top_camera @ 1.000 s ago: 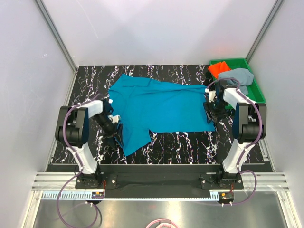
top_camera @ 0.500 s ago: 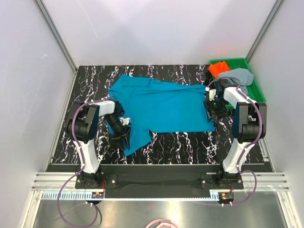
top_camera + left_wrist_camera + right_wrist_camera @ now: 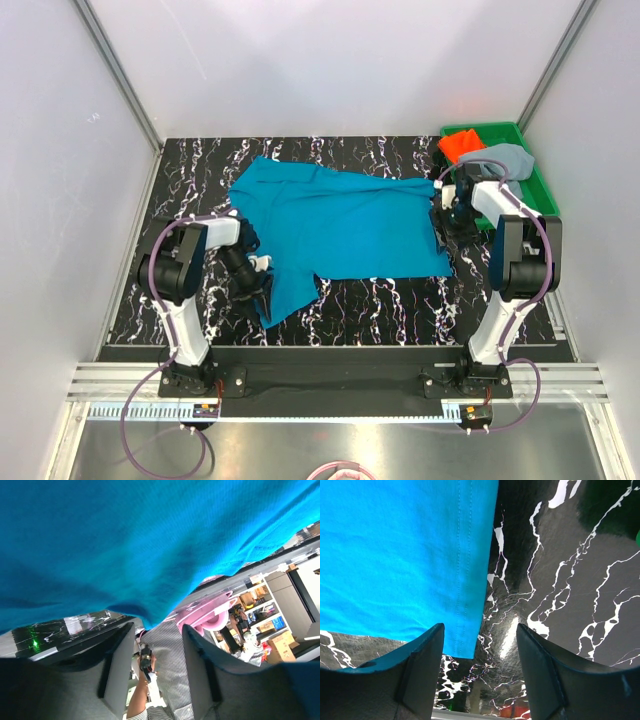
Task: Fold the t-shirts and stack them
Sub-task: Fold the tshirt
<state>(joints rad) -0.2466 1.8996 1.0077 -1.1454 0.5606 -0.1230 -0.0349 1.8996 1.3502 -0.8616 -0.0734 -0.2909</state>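
Note:
The teal-blue t-shirt [image 3: 340, 220] lies spread out on the black marbled table [image 3: 190, 170]. My left gripper [image 3: 260, 288] is low at the shirt's near-left flap. In the left wrist view the gripper [image 3: 157, 628] is open, with the teal cloth [image 3: 125, 545] just beyond the fingertips and nothing between the jaws. My right gripper [image 3: 443, 218] is at the shirt's right hem. It is open [image 3: 479, 630], and the hem edge [image 3: 465, 600] lies on the table beyond the left finger. The orange-red shirt [image 3: 460, 145] and the grey-blue shirt [image 3: 502, 158] lie in the green tray.
The green plastic tray [image 3: 545, 190] stands at the back right corner, close beside my right arm. White walls enclose the table on three sides. Bare marbled table [image 3: 570, 580] shows to the right of the hem.
My left gripper has swung from the shirt's left edge toward the near edge of the table, to the near-left flap. The right gripper has stayed in place at the hem.

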